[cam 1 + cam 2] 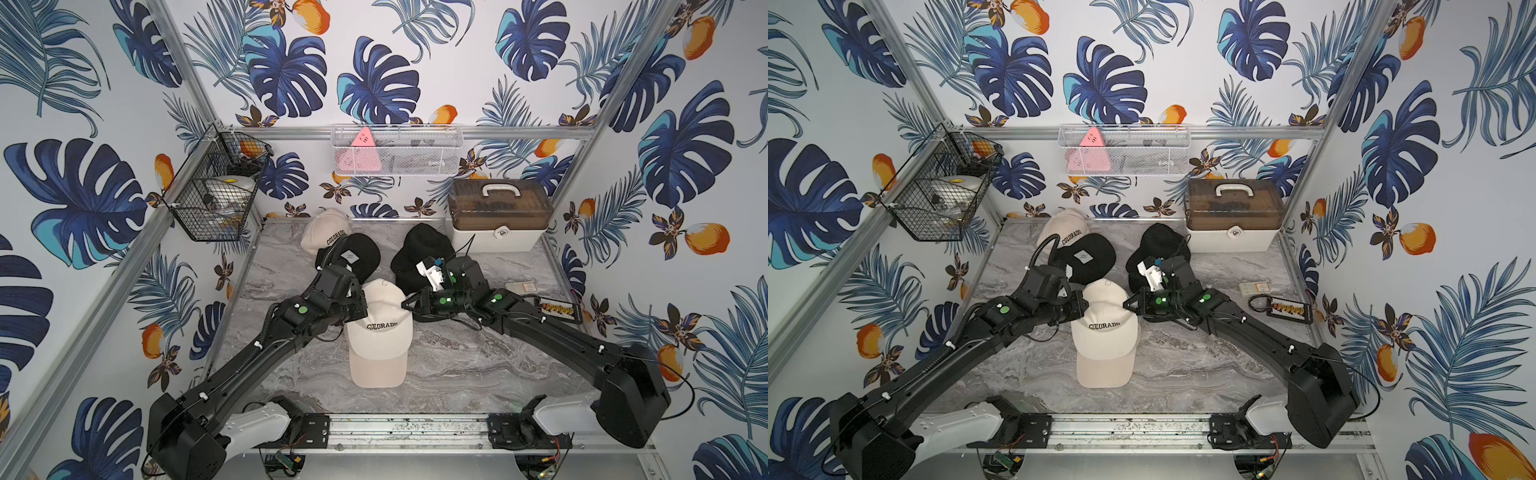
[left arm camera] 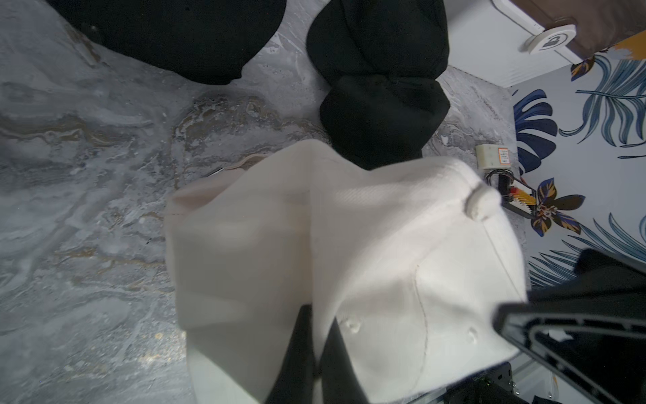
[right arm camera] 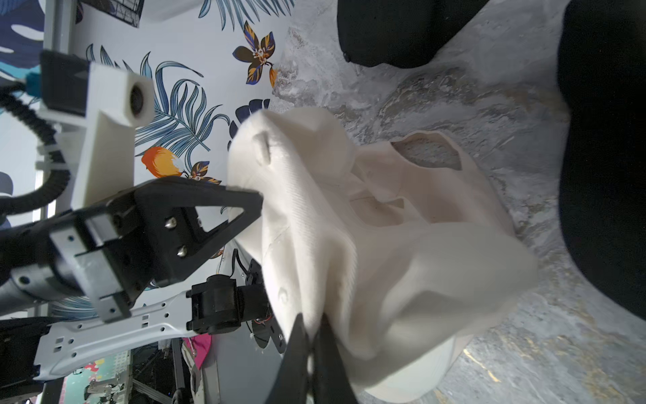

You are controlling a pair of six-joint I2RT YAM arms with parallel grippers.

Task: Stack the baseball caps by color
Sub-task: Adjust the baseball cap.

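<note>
Lettering first: black "COLORADO" runs across the front of the cream cap (image 1: 378, 332) in the middle of the bench (image 1: 457, 365), and the same word shows on a second cream cap (image 1: 326, 232) back by the rear wall. Just in front of that one sits a black cap (image 1: 357, 253) with a small white tag (image 1: 350, 258); I can't read anything on it. There's also a little lock icon on the latch (image 2: 552, 40) of the white storage box (image 1: 494, 239) in the far right corner.

Both arms are on the middle cap. The left end effector (image 2: 316, 325) is pinched tight on the crown fabric on its side, and the right end effector (image 3: 313, 325) is clamped on the opposite side, so the crown is bunched between them. Its brim points toward the near edge. It's off the surface.

A black pile (image 1: 419, 249) of cap fabric lies behind the right arm.

The bench is grey marble-look, and the walls have blue leaf wallpaper (image 1: 286, 70) with orange fruit.
</note>
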